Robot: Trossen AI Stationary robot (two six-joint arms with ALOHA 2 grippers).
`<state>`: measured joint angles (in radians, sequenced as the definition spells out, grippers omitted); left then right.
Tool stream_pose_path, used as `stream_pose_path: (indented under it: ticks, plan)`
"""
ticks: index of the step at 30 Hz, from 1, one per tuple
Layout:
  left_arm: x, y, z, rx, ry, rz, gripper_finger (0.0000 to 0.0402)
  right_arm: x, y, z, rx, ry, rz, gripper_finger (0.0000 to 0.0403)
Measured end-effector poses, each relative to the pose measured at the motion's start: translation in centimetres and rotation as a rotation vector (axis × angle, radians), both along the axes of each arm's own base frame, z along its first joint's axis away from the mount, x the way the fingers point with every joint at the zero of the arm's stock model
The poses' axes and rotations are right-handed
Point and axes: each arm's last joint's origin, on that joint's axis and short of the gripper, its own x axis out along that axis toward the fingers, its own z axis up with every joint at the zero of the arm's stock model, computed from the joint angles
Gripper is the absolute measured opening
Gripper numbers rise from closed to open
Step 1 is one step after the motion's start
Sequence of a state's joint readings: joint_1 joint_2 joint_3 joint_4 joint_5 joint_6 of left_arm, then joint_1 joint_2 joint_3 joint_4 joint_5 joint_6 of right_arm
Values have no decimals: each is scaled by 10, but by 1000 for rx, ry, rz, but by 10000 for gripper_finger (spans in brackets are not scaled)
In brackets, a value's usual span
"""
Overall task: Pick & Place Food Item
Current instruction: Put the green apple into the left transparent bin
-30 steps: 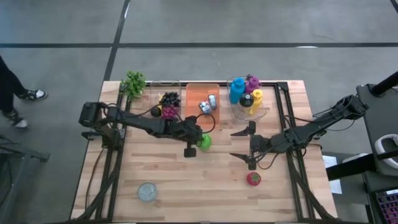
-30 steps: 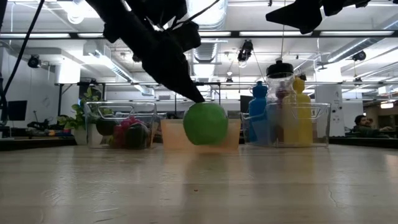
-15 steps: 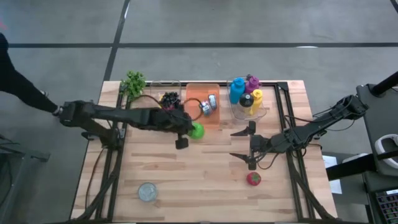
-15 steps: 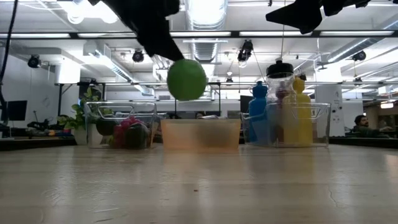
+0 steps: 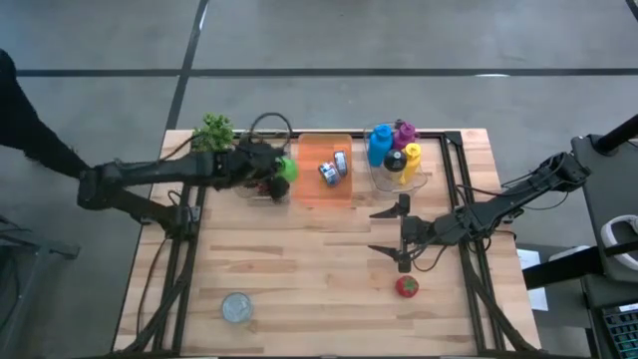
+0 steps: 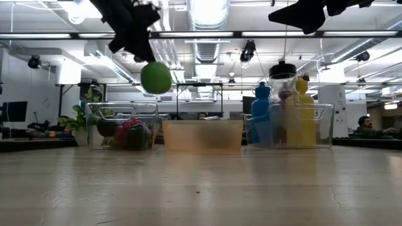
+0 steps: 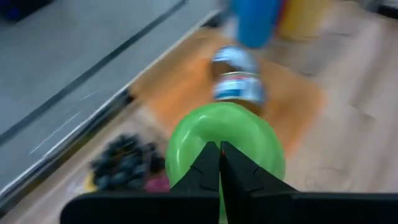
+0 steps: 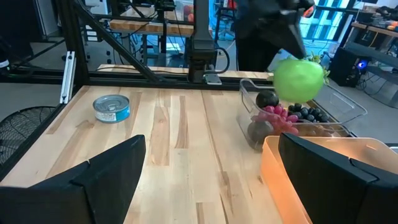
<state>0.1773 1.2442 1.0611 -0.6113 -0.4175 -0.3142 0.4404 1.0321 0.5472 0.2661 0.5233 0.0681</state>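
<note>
A green apple [image 5: 285, 168] hangs in the air at my left gripper [image 5: 273, 174], over the clear fruit bin [image 5: 261, 189] at the table's far left. The low view shows the apple [image 6: 156, 77] well above the bin [image 6: 122, 125], which holds grapes and other fruit. My left gripper is shut on the apple [image 7: 224, 140]. My right gripper [image 5: 391, 232] hovers open over the table's right half, touching nothing. A red strawberry [image 5: 406, 287] lies on the table just nearer than it. My left gripper holds the green apple at its upper side [image 7: 211, 134], the two fingertips [image 7: 208, 163] nearly meeting there. The fingers slant down from the table's left. The apple is lifted clear and hangs below the fingertips [image 6: 141, 53]; the exact part pinched is hidden by the fingers.
An orange bin [image 5: 311, 152] with two small cans stands right of the fruit bin. A clear bin of coloured bottles [image 5: 397, 155] sits at the far right. A potted plant [image 5: 213, 132] marks the far left corner. A tin can [image 5: 236, 307] stands near the near edge.
My left gripper has carried the green apple up off the middle of the table and toward the far left, from in front of the orange bin to above the clear fruit bin. It has stayed shut on the apple.
</note>
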Motion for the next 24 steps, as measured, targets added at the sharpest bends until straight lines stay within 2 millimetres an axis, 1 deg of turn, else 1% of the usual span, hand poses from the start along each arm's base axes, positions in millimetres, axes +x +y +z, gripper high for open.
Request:
stream_pose_path:
  ticks: [9,13,18,24]
  plan:
    - [-20,53,-13,-34,30,267,0,0,0,0,0,0,0,366]
    - [-31,70,-21,-34,36,388,0,0,0,0,0,0,0,366]
    - [-41,81,-33,-14,72,474,0,0,0,0,-1,0,0,366]
    - [-45,84,-47,-18,68,504,0,0,0,0,-1,0,0,366]
